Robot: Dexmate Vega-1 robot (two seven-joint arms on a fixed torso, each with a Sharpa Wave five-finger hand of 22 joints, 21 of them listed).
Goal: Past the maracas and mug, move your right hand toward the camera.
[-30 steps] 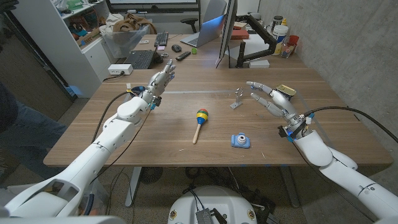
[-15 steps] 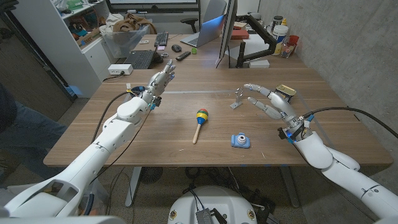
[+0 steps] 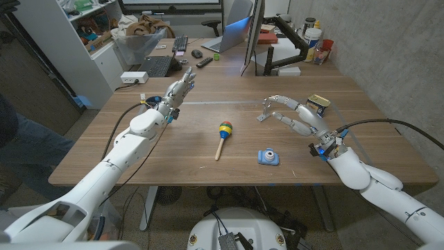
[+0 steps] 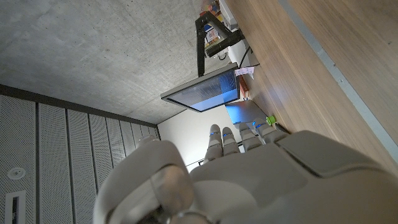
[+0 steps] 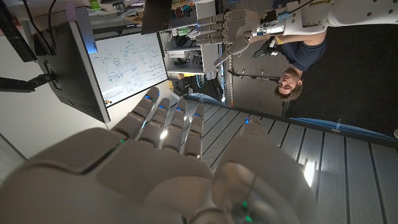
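One robot hand (image 3: 300, 117) — the right — has drifted leftward; left unmoved.

Small metal bracket (image 3: 264, 111), perhaps; tin (image 3: 318, 102)

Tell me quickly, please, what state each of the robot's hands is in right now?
Left hand: open, fingers stretched out, holding nothing.
Right hand: open, fingers spread and slightly curled, holding nothing.

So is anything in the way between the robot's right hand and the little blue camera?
No, nothing visible. The right hand hangs open above the table, and the blue camera sits nearer the robot with only bare wood between. The maraca lies off to the side.
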